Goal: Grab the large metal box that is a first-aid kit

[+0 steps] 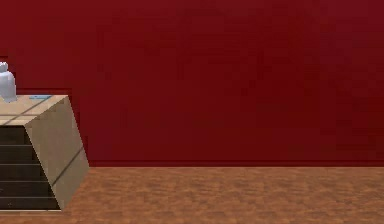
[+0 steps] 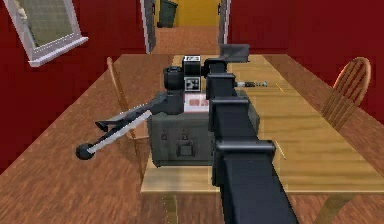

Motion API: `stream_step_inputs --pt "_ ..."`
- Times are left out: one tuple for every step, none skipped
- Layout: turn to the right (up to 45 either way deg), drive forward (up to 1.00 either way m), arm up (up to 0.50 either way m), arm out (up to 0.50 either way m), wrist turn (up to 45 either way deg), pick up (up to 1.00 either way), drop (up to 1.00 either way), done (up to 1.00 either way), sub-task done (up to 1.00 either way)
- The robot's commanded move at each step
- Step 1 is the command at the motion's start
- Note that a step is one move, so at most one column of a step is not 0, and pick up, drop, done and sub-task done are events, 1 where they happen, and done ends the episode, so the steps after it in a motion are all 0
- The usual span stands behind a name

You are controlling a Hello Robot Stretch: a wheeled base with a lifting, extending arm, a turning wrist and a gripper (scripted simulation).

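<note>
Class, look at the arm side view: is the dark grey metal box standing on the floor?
No, the dark grey metal box stands on the wooden table, close to the table's nearest edge.

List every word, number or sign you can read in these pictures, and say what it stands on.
No text can be read.
Red-and-white patch on the dark metal box: too blurred to read.
Black marks on the white squares: patterns, no letters.
</note>
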Motion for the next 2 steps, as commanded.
stream_step_inputs --pt "0.0 0.0 0.0 0.0 45.0 0.0 0.0 0.0 0.0" --pt "0.0 0.0 0.0 0.0 45.0 0.0 0.0 0.0 0.0"
